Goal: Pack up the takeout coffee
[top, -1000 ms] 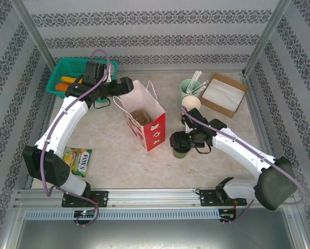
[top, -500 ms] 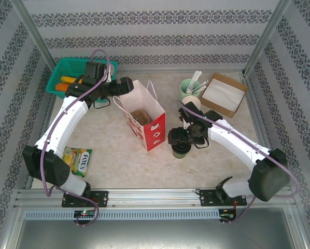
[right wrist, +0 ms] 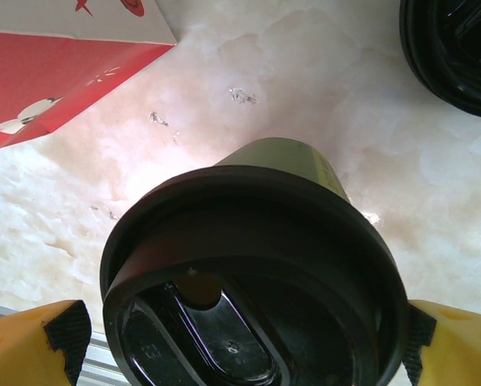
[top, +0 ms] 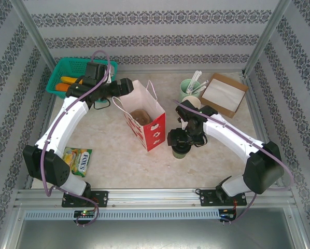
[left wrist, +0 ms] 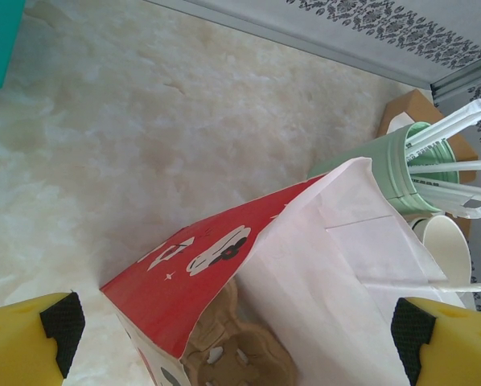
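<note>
Marble-look tabletop (top: 113, 155), cream with beige veining. Aluminium rail (top: 155, 197) along the near edge, striped damask wallpaper (top: 155, 21) on three sides.

On it, left to right:
- teal basket (top: 55, 78) in the far-left corner, yellow and orange items inside
- FOX'S candy packet (top: 78, 160) near my left base
- red-and-white paper bag (top: 154, 132) standing open mid-table, brown pulp cup carrier (left wrist: 236, 358) in the bottom

My left gripper (left wrist: 232, 323) sits at the bag's far-left rim. Fingers are spread wide with the white bag wall between the pads. Can't tell whether either pad touches paper.

Just right of the bag is the takeout coffee (right wrist: 252, 241), on the marble, near the red side but apart from it. Farther right and back:
- cream cup stack (top: 192, 103)
- mint cup (top: 186, 85) of wrapped white utensils
- brown cardboard box (top: 228, 79) with white paper in it

Coffee looks: dark olive-green paper wall, glossy black round lid on and wider than the body, oval recess moulded into its top.

Orientation: upright, long axis vertical, lid up, base on the table.

My right gripper (right wrist: 244, 330) is over it from above, fingers apart, one yellow pad on either side of the lid at rim height. One pad shows a slim gap; the other sits at the lid's edge, contact unclear.
</note>
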`<state>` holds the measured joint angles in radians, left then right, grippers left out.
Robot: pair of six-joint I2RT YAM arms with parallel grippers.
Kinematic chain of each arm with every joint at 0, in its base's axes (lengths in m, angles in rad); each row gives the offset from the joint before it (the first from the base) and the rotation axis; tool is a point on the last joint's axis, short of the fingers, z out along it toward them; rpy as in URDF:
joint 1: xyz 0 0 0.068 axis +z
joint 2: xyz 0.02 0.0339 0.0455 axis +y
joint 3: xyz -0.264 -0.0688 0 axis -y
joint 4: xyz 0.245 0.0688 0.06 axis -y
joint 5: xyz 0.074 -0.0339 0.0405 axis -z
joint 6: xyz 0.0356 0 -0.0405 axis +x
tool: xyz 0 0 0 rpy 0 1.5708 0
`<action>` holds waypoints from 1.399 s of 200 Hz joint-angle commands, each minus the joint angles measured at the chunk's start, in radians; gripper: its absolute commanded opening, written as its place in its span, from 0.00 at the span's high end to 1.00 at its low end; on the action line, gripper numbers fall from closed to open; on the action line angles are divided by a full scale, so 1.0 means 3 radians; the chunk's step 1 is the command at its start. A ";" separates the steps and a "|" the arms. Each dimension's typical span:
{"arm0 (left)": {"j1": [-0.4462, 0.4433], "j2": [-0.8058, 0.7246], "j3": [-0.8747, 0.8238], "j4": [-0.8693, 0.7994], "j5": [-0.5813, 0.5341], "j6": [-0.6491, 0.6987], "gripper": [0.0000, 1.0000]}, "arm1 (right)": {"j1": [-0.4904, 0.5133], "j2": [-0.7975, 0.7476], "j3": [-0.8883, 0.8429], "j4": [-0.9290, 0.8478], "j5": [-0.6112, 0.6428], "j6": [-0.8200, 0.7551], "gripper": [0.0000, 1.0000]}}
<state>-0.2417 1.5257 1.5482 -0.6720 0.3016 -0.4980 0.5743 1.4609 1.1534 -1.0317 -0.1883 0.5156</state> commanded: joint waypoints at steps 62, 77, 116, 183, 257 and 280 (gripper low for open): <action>0.0013 0.0043 0.0043 -0.0036 -0.0025 0.0034 0.00 | 0.0164 0.0237 0.0163 -0.0234 0.0225 -0.0053 0.02; 0.0014 0.0046 0.0047 -0.0041 -0.0029 0.0044 0.00 | 0.0172 0.0268 0.0207 -0.0311 0.0305 -0.0022 0.02; 0.0014 0.0060 0.0040 -0.0040 -0.0034 0.0064 0.01 | 0.0197 0.0400 0.0315 -0.0456 0.0331 0.0029 0.02; 0.0013 0.0095 0.0065 -0.0081 -0.0057 0.0119 0.00 | 0.0198 0.0467 0.0364 -0.0532 0.0387 0.0068 0.03; 0.0018 0.0077 0.0054 -0.0069 -0.0032 0.0116 0.00 | 0.0222 0.0522 0.0374 -0.0581 0.0458 0.0055 0.03; 0.0013 0.0076 0.0054 -0.0067 -0.0031 0.0118 0.00 | 0.0229 0.0534 0.0383 -0.0597 0.0468 0.0053 0.02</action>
<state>-0.2417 1.5459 1.5486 -0.6739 0.3012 -0.4839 0.6312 1.6016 1.2480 -1.1706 -0.0856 0.5217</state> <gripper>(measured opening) 0.996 0.978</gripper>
